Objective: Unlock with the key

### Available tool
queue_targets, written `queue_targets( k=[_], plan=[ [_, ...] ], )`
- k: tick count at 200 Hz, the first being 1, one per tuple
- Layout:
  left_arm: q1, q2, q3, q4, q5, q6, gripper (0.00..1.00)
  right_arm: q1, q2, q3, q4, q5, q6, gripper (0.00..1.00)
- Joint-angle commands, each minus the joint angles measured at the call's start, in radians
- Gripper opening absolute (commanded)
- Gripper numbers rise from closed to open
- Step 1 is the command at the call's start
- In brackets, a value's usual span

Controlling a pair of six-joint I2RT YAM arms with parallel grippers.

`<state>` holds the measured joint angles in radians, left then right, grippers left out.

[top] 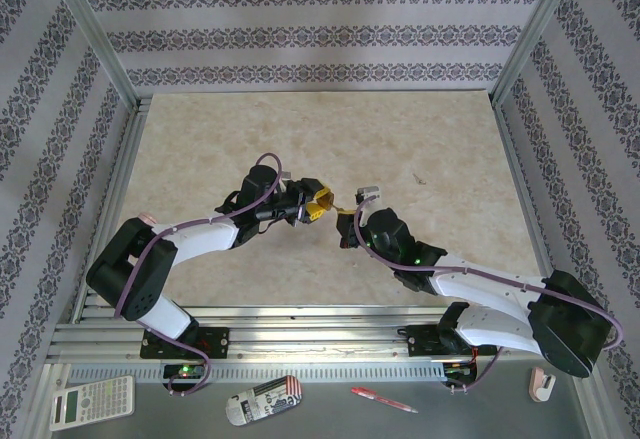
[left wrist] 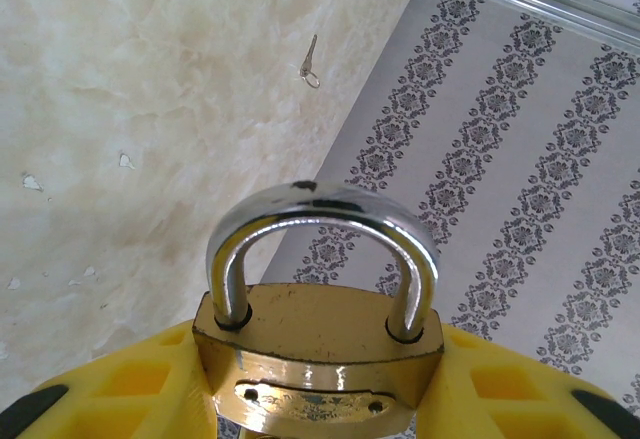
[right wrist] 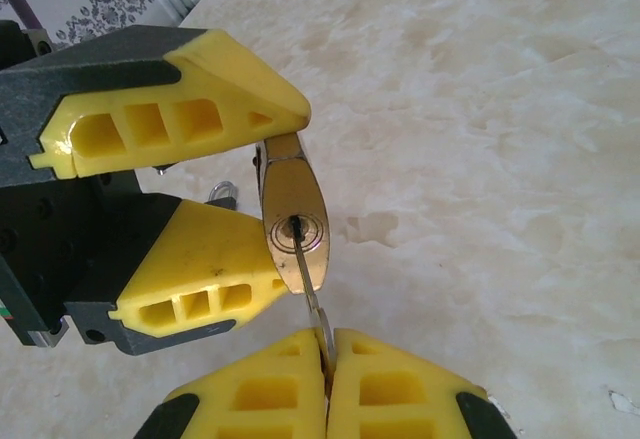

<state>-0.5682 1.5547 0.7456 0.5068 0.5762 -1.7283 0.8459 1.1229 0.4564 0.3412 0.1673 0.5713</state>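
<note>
My left gripper [top: 318, 204] hangs above the middle of the marble table [top: 200, 149], shut on a brass padlock [left wrist: 318, 344] between its yellow fingers [left wrist: 130, 379]. The silver shackle [left wrist: 320, 204] sits down in the body and points away from the wrist. In the right wrist view the padlock's underside [right wrist: 293, 224] faces me. The thin silvery key [right wrist: 308, 294] has only its tip at the keyhole. My right gripper [right wrist: 327, 359] is shut on the key's head, roughly at a right angle to the left gripper [right wrist: 190, 269].
A small thin metal piece with a ring end [left wrist: 311, 64] lies on the table beyond the padlock. The padlock's silver shackle [right wrist: 222, 194] sits behind the left fingers. A calculator [top: 92, 401], a can [top: 263, 399] and a red pen [top: 383, 399] lie on the near ledge.
</note>
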Motion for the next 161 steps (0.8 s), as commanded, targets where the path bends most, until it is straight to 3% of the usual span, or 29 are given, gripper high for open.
queue_targets(
  k=[1,125,161],
  plan=[
    [-0.012,-0.036,0.018,0.002,0.045,0.031,0.00,-0.011,-0.005,0.031,0.025,-0.010,-0.019,0.00],
    [-0.033,-0.032,0.035,-0.006,0.071,0.039,0.00,-0.008,0.087,0.057,0.061,-0.060,-0.036,0.00],
    [-0.050,-0.033,0.073,-0.097,0.112,0.101,0.00,-0.008,0.113,0.080,0.044,-0.058,-0.071,0.00]
  ],
)
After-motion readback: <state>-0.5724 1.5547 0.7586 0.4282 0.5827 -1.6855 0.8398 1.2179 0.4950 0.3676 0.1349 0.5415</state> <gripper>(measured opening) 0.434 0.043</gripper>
